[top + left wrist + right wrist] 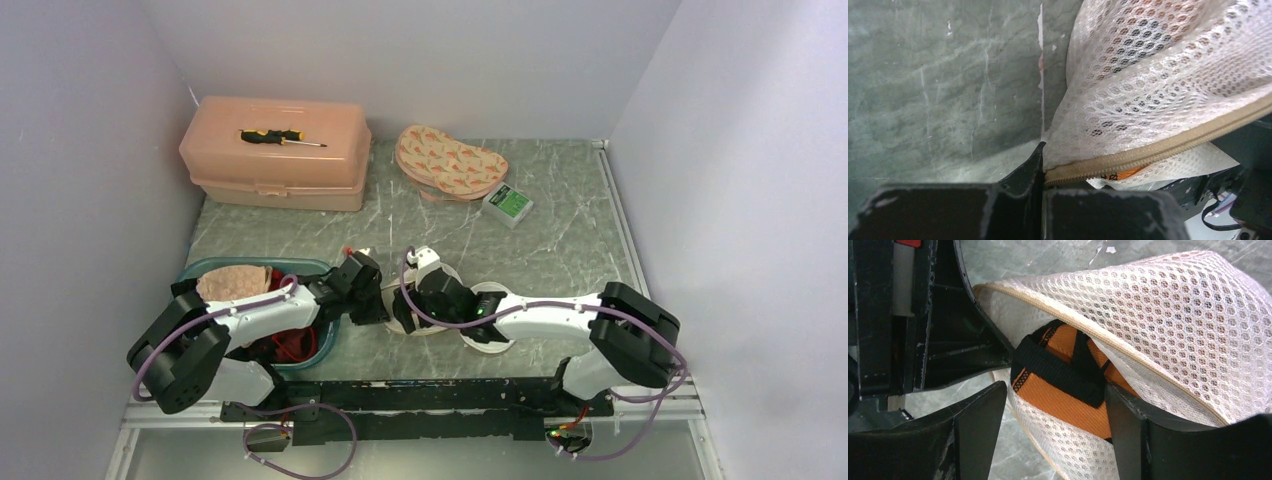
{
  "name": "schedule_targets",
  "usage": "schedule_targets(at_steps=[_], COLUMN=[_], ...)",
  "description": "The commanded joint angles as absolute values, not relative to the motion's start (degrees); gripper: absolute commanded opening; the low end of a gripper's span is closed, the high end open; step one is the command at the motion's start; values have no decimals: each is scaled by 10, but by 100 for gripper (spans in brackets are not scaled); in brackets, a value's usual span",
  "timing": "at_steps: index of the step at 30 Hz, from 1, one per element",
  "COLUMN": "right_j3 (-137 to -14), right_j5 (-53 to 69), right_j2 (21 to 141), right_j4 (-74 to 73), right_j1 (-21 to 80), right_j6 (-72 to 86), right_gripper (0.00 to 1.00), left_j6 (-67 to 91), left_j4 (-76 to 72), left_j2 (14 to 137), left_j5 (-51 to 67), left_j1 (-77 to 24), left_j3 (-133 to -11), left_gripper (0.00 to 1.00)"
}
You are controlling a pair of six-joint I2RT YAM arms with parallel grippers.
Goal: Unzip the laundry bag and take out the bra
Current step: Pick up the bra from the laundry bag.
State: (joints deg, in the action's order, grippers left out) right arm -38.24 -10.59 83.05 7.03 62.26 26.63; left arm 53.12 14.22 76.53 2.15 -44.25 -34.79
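- Right wrist view: the laundry bag [1178, 315], of white mesh, is shown with its zipper [1068, 325] parted. The bra [1053, 410], seen here as orange fabric crossed by a black band, lies inside the laundry bag, exposed at its mouth.
- The right gripper [1054, 392] is released, with its fingers spread to either side of the bra at the mouth of the laundry bag. The lower mesh lip also lies between them.
- Left wrist view: the left gripper [1042, 167] is clenched on the end of the zipper seam, at a corner of the laundry bag, so that the mouth is drawn taut.
- Top external view: both grippers are brought together at the laundry bag, which lies on the desk [560, 250]. A teal basin [310, 265] stands beside the laundry bag, on the left arm's side.
- Step in hand, as judged: the bra is to be seized for withdrawal. This is best done if the fingers are pushed past the mesh lip, so that only the band or the orange cloth is pinched. The pull is best directed out of the mouth, away from the held corner, lest the laundry bag be dragged along.
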Motion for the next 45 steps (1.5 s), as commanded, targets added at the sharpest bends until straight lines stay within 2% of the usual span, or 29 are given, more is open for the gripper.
schedule_targets(at_steps=[1, 10, 15, 23, 28, 37, 40, 45], right_j3=[-417, -441, -451, -452, -442, -412, -399, -384], right_j5=[-141, -180, -223, -230, -224, -205, -188, -145], right_j2=[844, 879, 895, 904, 884, 813, 791, 751], right_j4=[105, 89, 72, 70, 73, 74, 80, 90], right_j1=[620, 620, 617, 609, 608, 595, 582, 568], right_j6=[262, 251, 257, 263, 266, 291, 301, 297], right_gripper=[77, 80, 76, 56, 34, 12, 2, 0], left_j6=[547, 546, 550, 546, 545, 543, 542, 541], left_j4=[79, 44, 27, 38, 46, 44, 46, 56], left_j2=[760, 782, 792, 779, 768, 774, 775, 771], left_j5=[24, 30, 42, 39, 34, 36, 36, 34], left_j1=[-445, -445, -444, -444, -444, -445, -444, -445], left_j3=[-338, -337, -339, -340, -337, -336, -339, -344], left_gripper=[3, 3, 3, 3, 3, 3, 3, 3])
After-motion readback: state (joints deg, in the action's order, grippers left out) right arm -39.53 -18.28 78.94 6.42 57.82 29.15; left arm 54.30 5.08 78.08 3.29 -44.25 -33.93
